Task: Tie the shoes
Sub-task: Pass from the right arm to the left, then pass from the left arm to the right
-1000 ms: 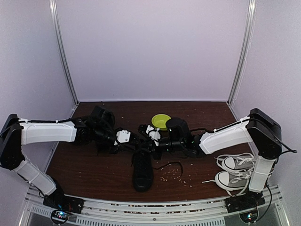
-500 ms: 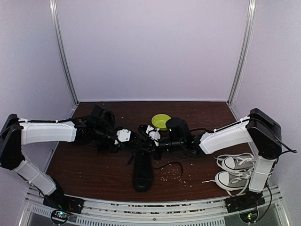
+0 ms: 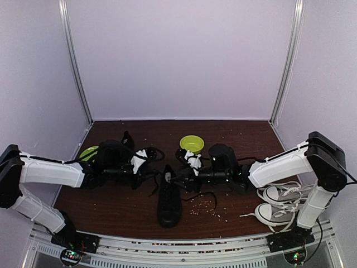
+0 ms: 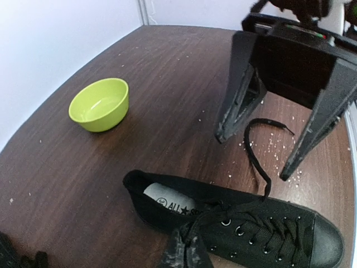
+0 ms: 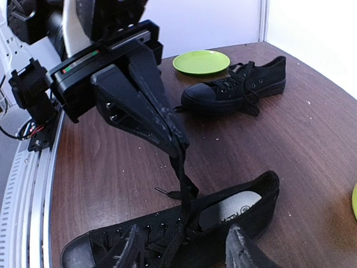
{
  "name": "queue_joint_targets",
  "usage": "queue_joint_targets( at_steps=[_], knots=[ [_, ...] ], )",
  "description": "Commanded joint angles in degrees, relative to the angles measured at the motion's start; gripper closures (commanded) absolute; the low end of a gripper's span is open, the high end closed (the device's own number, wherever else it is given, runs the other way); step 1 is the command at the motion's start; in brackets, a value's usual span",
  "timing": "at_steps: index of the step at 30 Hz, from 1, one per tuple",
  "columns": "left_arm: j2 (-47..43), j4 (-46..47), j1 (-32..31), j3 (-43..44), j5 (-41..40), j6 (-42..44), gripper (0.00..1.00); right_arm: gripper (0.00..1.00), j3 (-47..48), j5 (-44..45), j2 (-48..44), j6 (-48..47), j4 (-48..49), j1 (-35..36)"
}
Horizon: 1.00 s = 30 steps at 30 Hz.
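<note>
One black shoe [image 3: 168,202] lies toe toward me in the middle of the table, and it fills the bottom of the left wrist view [image 4: 262,231] and the right wrist view [image 5: 167,245]. My left gripper [image 3: 152,167] is shut on one of its black laces [image 5: 183,184], which runs taut from the fingertips [image 5: 179,144] down to the eyelets. My right gripper [image 3: 179,180] hangs open over the shoe's collar, its fingers [image 4: 234,111] spread wide. A loose lace end [image 4: 257,146] curls between them, untouched. The second black shoe [image 5: 237,89] lies beyond, mostly behind my left arm in the top view.
A green bowl [image 3: 191,143] sits behind the grippers. A flat green plate [image 3: 88,152] lies by the left arm, next to the second shoe. A pair of grey-and-white sneakers [image 3: 279,202] with white laces rests by the right arm's base. Crumbs [image 3: 207,207] dot the table.
My right gripper has opened and let go of its lace. My left gripper holds that same lace, and both arms have drawn apart, the left uncovering the green plate.
</note>
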Motion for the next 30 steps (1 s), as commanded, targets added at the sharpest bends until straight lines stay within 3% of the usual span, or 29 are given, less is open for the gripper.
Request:
queue_joint_targets(
  at_steps=[1,3,8,17,30],
  knots=[
    [-0.2,16.7,-2.1,-2.2,-5.5,-17.4,1.00,0.38,-2.3,5.8,-0.2,4.4,7.8,0.9],
    [0.3,16.0,-3.0,-1.2,-6.1,-19.1,1.00,0.15,-1.4,7.2,0.9,5.1,9.3,1.7],
    [1.1,19.8,-3.2,-1.7,-6.0,-24.9,1.00,0.14,0.4,11.1,4.3,4.6,12.0,3.6],
    [3.9,17.2,-4.5,1.4,-5.7,-25.1,1.00,0.41,5.7,13.6,9.5,3.4,9.7,5.6],
    [4.1,17.7,-4.7,1.4,-4.4,-24.8,1.00,0.87,8.3,16.9,12.0,3.1,7.9,5.8]
  ],
)
